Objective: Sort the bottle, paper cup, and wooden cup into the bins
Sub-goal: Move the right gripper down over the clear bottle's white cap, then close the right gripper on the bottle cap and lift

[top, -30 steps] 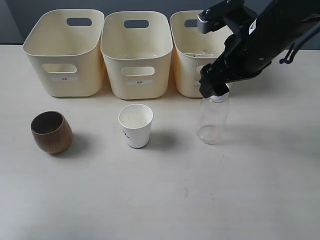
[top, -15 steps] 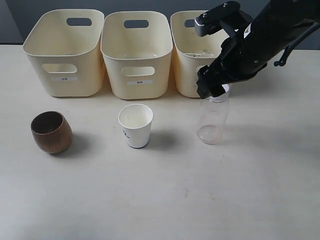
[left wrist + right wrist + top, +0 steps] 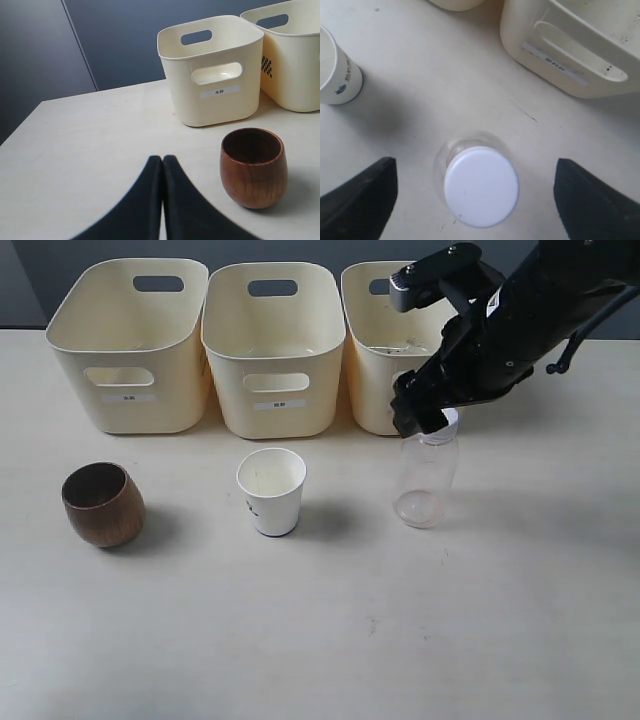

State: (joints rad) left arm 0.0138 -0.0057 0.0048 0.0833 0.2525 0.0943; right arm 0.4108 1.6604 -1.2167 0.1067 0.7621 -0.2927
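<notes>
Before three bins (image 3: 165, 405) (image 3: 230, 390) (image 3: 370, 390), two cups (image 3: 103, 505) (image 3: 272, 492), one bottle (image 3: 425, 480)

The right arm (image 3: 530, 310) is matte black throughout, built of blocky, angular housings. A small light-grey block (image 3: 403, 288) sits at its far left end, and a little white sticker (image 3: 495, 302) marks one housing. Thin black cables (image 3: 585, 335) loop out along its right side. The right tool (image 3: 476, 200) has two plain black fingers (image 3: 360, 200) with broad wedge outlines. The left tool (image 3: 162, 165) has smooth, matte black fingers (image 3: 145, 205) that curve and taper from wide bases to slim rounded tips.
</notes>
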